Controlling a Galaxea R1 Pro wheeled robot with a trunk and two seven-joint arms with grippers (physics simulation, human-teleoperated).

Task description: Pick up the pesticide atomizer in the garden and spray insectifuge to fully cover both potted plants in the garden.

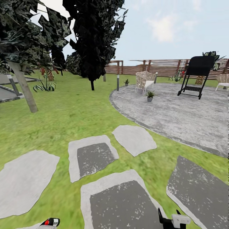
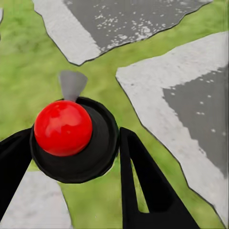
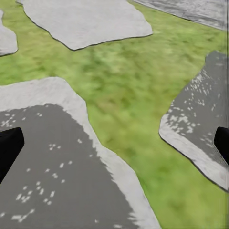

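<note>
Left gripper (image 2: 71, 157): black fingers (image 2: 143, 181) pressed against either side of the pesticide atomizer (image 2: 71, 136), seen from above in the left wrist view as a round black body with a glossy red top and a small grey nozzle tip. In the head view the atomizer (image 1: 51, 221) peeks in at the bottom edge, left of centre, red top showing. Right gripper (image 3: 114, 140): spread wide, its two dark fingertips (image 3: 9, 145) at opposite edges of the right wrist view, nothing between them but lawn and stone. In the head view the right gripper (image 1: 173, 220) sits at the bottom edge, right of centre.

Ground below: green lawn (image 1: 73, 111) with irregular grey stepping stones (image 1: 92, 157), several with darker centres.

Upper right of the head view: round grey stone patio (image 1: 178, 111). One potted plant (image 1: 150, 95) stands on the patio's near left part, green leaves in a small grey pot, just in front of a wicker chair (image 1: 144, 82). A second potted plant (image 1: 126, 82) sits farther back on the grass, close to a grey bollard lamp (image 1: 117, 82). A black grill (image 1: 197, 74) stands on the patio to the right. Brown slatted fence (image 1: 159, 67) runs behind. Dark trees (image 1: 92, 35) fill the upper left; a striped agave (image 1: 45, 85) lies at left.
</note>
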